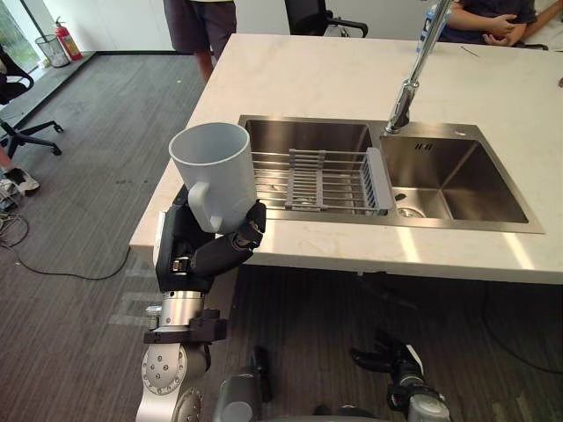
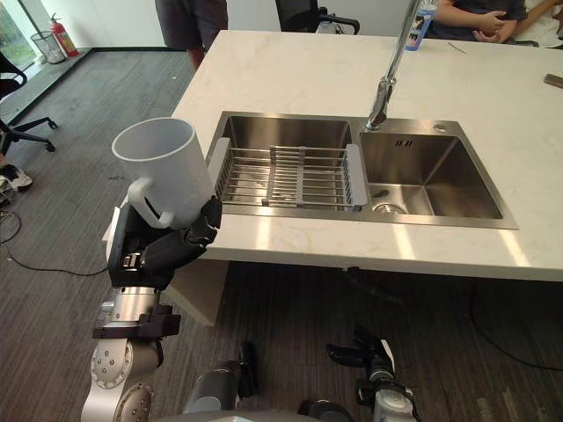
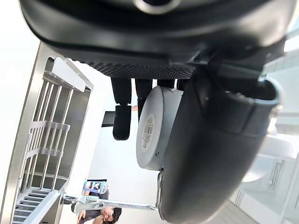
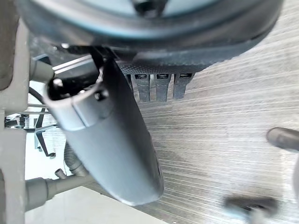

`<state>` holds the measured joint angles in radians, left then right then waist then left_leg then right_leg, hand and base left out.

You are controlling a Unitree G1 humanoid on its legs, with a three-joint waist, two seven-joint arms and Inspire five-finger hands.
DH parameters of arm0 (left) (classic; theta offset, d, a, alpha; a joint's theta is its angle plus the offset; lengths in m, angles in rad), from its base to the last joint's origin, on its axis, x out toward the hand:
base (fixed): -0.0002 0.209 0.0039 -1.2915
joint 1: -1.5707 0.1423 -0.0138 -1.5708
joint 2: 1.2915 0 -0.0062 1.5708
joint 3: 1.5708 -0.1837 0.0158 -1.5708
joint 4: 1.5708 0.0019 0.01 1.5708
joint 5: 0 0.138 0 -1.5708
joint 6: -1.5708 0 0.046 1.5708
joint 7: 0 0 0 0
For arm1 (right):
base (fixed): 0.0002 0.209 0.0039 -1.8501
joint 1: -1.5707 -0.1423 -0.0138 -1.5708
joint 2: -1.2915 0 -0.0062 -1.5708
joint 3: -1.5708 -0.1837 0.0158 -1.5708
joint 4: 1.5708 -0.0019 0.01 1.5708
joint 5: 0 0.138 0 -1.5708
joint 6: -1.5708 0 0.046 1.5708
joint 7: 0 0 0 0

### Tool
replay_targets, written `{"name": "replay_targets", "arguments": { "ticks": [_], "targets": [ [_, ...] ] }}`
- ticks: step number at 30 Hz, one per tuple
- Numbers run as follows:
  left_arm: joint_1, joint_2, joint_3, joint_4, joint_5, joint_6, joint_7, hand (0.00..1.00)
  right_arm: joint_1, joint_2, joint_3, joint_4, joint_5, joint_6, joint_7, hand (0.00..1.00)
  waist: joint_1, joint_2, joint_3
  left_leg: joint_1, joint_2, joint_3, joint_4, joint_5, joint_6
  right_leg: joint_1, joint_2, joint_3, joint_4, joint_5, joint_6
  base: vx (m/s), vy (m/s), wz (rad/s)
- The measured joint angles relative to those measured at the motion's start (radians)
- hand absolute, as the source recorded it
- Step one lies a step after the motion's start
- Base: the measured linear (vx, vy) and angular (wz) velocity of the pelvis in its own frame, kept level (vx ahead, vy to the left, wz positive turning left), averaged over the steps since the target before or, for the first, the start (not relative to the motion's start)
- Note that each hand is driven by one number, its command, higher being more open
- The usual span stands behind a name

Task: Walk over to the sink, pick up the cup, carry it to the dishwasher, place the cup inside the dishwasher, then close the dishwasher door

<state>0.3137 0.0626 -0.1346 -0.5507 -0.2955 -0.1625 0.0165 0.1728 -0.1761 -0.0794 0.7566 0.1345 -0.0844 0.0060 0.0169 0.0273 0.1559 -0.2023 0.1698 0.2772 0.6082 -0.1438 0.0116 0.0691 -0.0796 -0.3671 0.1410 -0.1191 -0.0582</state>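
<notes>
Beside the counter [image 1: 352, 79], left robot hand [image 1: 207, 255] clamps the cup [image 1: 214, 171] upright, mouth up.

Grey striped floor [image 1: 97, 123]. White marble counter [image 1: 334, 79]. Black office chair [image 1: 26, 134] far left. Red extinguisher [image 1: 63, 39] and wire bin [image 1: 53, 50] beside window [image 1: 12, 35], daylight coming in.
</notes>
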Motion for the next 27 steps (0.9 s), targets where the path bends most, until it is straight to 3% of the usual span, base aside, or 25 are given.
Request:
{"name": "replay_targets", "arguments": {
  "ticks": [2, 3, 4, 6, 14, 16, 17, 18, 24, 25, 26, 27],
  "targets": [
    [-0.016, -0.003, -0.057, 0.028, 0.0, 0.0, -0.008, 0.3, 0.034, 0.001, -0.027, -0.019, 0.0, 0.0, -0.005, 0.9, -0.029, 0.02, -0.044, 0.108, 0.011, -0.034, -0.102, -0.039, -0.066, -0.026, -0.024, -0.042, -0.001, 0.018, 0.028, -0.05, 0.194, 0.79],
    [-0.041, -0.007, -0.089, 0.045, 0.002, 0.0, -0.016, 0.3, 0.039, -0.002, -0.052, -0.035, 0.0, 0.0, -0.008, 0.9, -0.035, 0.054, -0.065, 0.164, -0.01, -0.07, -0.276, -0.053, -0.094, -0.058, -0.029, -0.065, -0.002, 0.034, 0.046, -0.05, 0.238, 0.78],
    [-0.054, -0.008, -0.096, 0.052, 0.002, 0.0, -0.019, 0.3, 0.034, 0.006, -0.063, -0.036, 0.0, 0.0, -0.008, 0.9, -0.038, 0.063, -0.072, 0.176, -0.019, -0.068, -0.344, -0.053, -0.093, -0.072, -0.029, -0.076, -0.006, 0.044, 0.052, -0.11, 0.302, 0.6],
    [-0.074, 0.021, -0.092, 0.091, 0.002, 0.001, -0.016, 0.3, 0.028, 0.058, -0.06, -0.05, -0.002, 0.002, 0.0, 0.9, -0.033, 0.025, -0.072, 0.193, -0.071, -0.08, -0.436, 0.0, -0.06, -0.08, -0.068, -0.095, -0.017, 0.071, 0.064, -0.11, 0.241, 0.36],
    [-0.026, 0.04, -0.083, 0.108, 0.003, 0.003, -0.016, 0.3, 0.016, 0.067, -0.039, -0.065, -0.016, 0.001, 0.0, 0.9, -0.033, 0.011, -0.073, 0.182, -0.117, -0.134, -0.439, 0.014, -0.036, -0.074, -0.122, -0.125, 0.037, 0.073, 0.089, -0.09, 0.069, 0.22],
    [-0.028, 0.038, -0.088, 0.116, 0.004, 0.003, -0.019, 0.3, 0.029, 0.06, -0.028, -0.067, -0.021, 0.001, -0.005, 0.9, -0.037, 0.011, -0.073, 0.176, -0.123, -0.172, -0.443, 0.024, -0.029, -0.083, -0.118, 0.002, 0.068, 0.072, 0.088, -0.04, 0.043, 0.56],
    [-0.027, 0.042, -0.086, 0.116, 0.007, 0.002, -0.02, 0.3, 0.042, 0.062, -0.022, -0.067, -0.022, 0.001, -0.006, 0.9, -0.035, -0.003, -0.08, 0.162, -0.134, -0.203, -0.444, 0.033, -0.027, -0.08, -0.116, 0.077, 0.062, 0.056, 0.09, -0.01, 0.031, 0.79],
    [-0.024, 0.04, -0.068, 0.116, 0.018, 0.002, -0.019, 0.3, 0.044, 0.062, -0.012, -0.067, -0.024, 0.002, -0.006, 0.9, -0.029, -0.019, -0.081, 0.145, -0.146, -0.23, -0.444, 0.039, -0.034, -0.074, -0.122, 0.079, 0.047, 0.04, 0.104, -0.02, -0.008, 0.75],
    [0.046, 0.009, 0.017, 0.117, 0.02, 0.003, -0.006, 0.3, 0.013, 0.056, 0.025, -0.075, -0.047, 0.001, -0.015, 0.9, 0.006, -0.017, -0.08, 0.081, -0.157, -0.354, -0.464, 0.115, -0.049, -0.028, -0.108, -0.097, 0.007, 0.041, 0.106, -0.01, -0.086, 0.83],
    [0.043, -0.002, 0.02, 0.117, 0.02, 0.003, 0.0, 0.3, -0.003, 0.053, 0.019, -0.075, -0.048, -0.001, -0.022, 0.9, 0.004, -0.016, -0.079, 0.062, -0.159, -0.302, -0.489, 0.151, -0.043, -0.022, -0.116, -0.14, 0.007, 0.039, 0.103, -0.07, -0.023, 1.49],
    [0.037, -0.011, 0.018, 0.116, 0.02, 0.003, 0.002, 0.3, -0.017, 0.045, 0.011, -0.075, -0.05, -0.002, -0.029, 0.9, 0.0, -0.013, -0.077, 0.051, -0.15, -0.205, -0.524, 0.183, -0.009, -0.014, -0.125, -0.182, 0.005, 0.039, 0.103, -0.11, 0.052, 1.41],
    [0.036, -0.017, 0.023, 0.114, 0.019, 0.001, 0.005, 0.3, -0.031, 0.045, 0.007, -0.072, -0.051, -0.001, -0.037, 0.9, 0.017, -0.024, -0.07, 0.041, -0.111, -0.038, -0.51, 0.155, 0.037, -0.009, -0.128, -0.214, 0.006, 0.037, 0.102, -0.06, 0.046, 1.46]
  ]
}}
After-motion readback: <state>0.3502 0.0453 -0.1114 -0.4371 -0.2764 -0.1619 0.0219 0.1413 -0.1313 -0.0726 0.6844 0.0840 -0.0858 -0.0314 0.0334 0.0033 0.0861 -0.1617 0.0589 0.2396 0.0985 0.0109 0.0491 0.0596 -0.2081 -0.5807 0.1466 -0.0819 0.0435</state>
